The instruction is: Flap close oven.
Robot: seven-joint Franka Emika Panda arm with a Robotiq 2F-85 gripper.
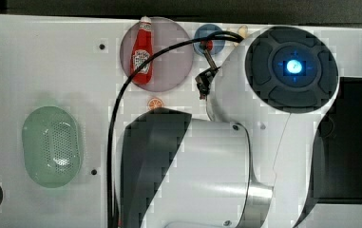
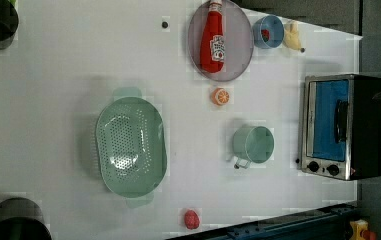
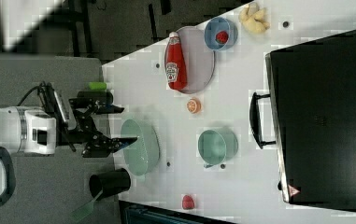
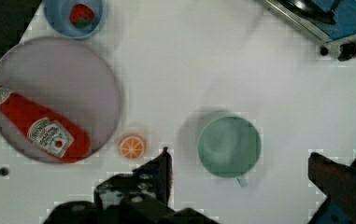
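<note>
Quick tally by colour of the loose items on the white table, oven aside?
Red: 3, ketchup bottle, strawberry, small red fruit
Green: 2, colander, mug
Orange: 1, orange slice
Blue: 1, small bowl
Grey: 1, plate
Yellow: 1, ginger-like piece
Black: 2, holders
Total: 11

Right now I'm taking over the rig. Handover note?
Gripper: open, empty, high above the middle of the table, well away from the oven.
Flap: roughly upright at the oven front, handle sticking out. Cannot tell whether it is fully shut or ajar.
Done: nothing, no contact yet.
Left: reach the flap and press it fully closed.
</note>
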